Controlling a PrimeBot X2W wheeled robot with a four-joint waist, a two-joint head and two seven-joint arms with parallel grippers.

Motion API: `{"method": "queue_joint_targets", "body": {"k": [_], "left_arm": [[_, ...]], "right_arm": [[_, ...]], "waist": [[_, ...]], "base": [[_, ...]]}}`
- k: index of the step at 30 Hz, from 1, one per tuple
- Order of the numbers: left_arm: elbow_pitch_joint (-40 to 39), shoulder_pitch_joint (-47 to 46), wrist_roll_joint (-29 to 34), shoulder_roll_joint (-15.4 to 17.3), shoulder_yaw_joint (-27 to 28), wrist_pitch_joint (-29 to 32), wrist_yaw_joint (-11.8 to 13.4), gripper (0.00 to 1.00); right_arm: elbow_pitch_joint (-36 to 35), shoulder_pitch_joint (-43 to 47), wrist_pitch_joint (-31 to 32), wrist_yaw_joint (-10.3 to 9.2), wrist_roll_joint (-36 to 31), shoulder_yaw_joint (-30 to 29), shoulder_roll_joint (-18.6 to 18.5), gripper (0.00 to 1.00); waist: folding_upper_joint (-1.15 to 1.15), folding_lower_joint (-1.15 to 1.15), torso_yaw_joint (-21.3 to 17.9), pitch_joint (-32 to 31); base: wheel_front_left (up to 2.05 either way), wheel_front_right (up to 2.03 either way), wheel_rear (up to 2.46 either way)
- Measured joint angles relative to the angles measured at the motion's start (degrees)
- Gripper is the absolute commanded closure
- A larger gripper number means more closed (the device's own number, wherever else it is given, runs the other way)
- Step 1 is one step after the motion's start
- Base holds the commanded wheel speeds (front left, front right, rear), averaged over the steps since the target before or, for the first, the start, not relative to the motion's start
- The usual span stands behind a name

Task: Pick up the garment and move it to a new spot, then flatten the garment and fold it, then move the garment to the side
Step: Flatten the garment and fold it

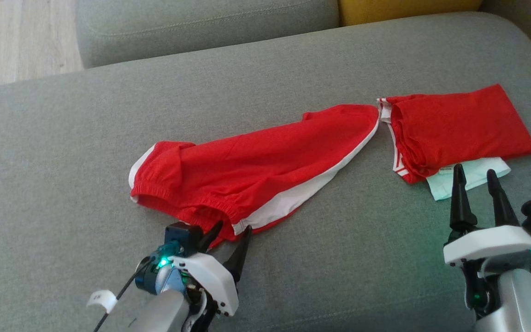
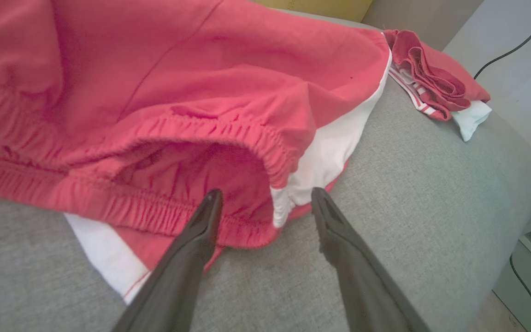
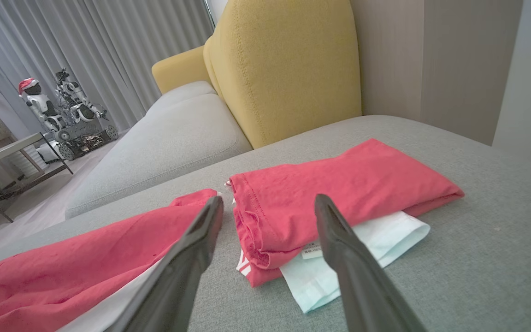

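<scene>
Black and long-fingered, the left gripper [image 2: 265,192] stands with its jaws wide apart and a corner of the waistband between them, not yet gripped. Its fingertips sit at the near edge of the red shorts [image 1: 265,157], at the corner of the elastic waistband [image 2: 164,133]. One tip lies over the gathered red hem. The other is just beside the white side stripe [image 2: 330,152]. Whether either tip touches the cloth cannot be told.

The shorts lie unfolded and rumpled in the middle of the grey sofa cushion [image 1: 85,138]. The waistband end is toward the robot's left and gapes open. The leg end runs away to the right. The white stripe follows the near edge.

The right gripper [image 1: 474,170] is likewise spread wide but empty. It is held above the cushion, well apart from the shorts. Its fingers point toward a folded red garment [image 1: 459,124] on the right of the cushion. A pale folded cloth [image 1: 477,175] sticks out from under that garment's near edge. The folded garment's white-trimmed end is just beside the leg end of the shorts. Contact between the two cannot be determined.

Beyond the seat stands a yellow cushion [image 3: 288,64] against the wall, with a second grey cushion [image 3: 164,138] next to it. Wooden floor [image 1: 16,37] shows at the far left.
</scene>
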Motion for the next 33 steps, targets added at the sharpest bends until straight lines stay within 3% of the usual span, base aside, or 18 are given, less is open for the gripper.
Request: {"method": "queue_joint_targets", "body": {"k": [1, 2, 3, 4, 11, 16, 22, 33], "left_arm": [[0.4, -0.1, -0.2, 0.0, -0.1, -0.3, -0.1, 0.07], [0.8, -0.2, -0.5, 0.0, -0.2, -0.4, -0.2, 0.53], [1.2, -0.4, -0.7, 0.0, -0.3, -0.4, -0.4, 0.85], [1.4, -0.5, -1.0, 0.0, -0.3, -0.5, -0.4, 1.0], [1.3, -1.1, -2.3, -0.1, -0.2, -2.1, -1.3, 1.0], [-1.5, -1.1, -2.6, 0.8, 2.2, -3.0, -0.2, 1.0], [-6.1, -0.3, -2.6, 4.1, 4.9, -3.4, 0.8, 1.0], [-10.6, 2.9, -2.6, 5.6, 4.9, -3.4, 1.5, 1.0]], "right_arm": [[-0.1, 0.0, 0.1, -0.01, 0.0, 0.0, 0.0, 0.0], [-0.1, 0.0, 0.2, 0.0, 0.0, 0.0, 0.0, 0.0], [-0.1, 0.0, 0.2, 0.0, 0.0, 0.0, 0.0, 0.0], [-0.1, 0.0, 0.2, -0.01, 0.0, 0.0, 0.0, 0.0], [0.1, 0.1, 0.2, 0.0, 0.0, -0.3, 0.0, 0.0], [0.7, 0.8, 1.2, 0.0, -0.6, -0.6, 0.0, 0.0], [2.4, 1.0, 4.3, 0.0, -0.7, -0.3, 0.0, 0.0], [6.8, 3.0, 7.7, 0.0, 3.1, 3.8, 0.1, 0.0]], "waist": [[0.0, 0.0, -0.1, 0.0], [0.0, 0.0, -0.1, 0.0], [0.0, 0.0, 0.0, 0.0], [0.0, 0.0, 0.0, 0.1], [0.0, 0.0, 1.1, -0.2], [0.0, 0.0, 3.2, -0.9], [0.0, 0.0, 6.8, -2.0], [0.0, 0.0, 10.6, -1.5]], "base": [[0.0, 0.0, 0.0], [0.0, 0.0, 0.0], [0.0, 0.0, 0.0], [0.0, 0.0, 0.0], [0.0, 0.0, 0.0], [0.0, 0.0, 0.0], [0.0, 0.0, 0.0], [0.0, 0.0, 0.0]]}}
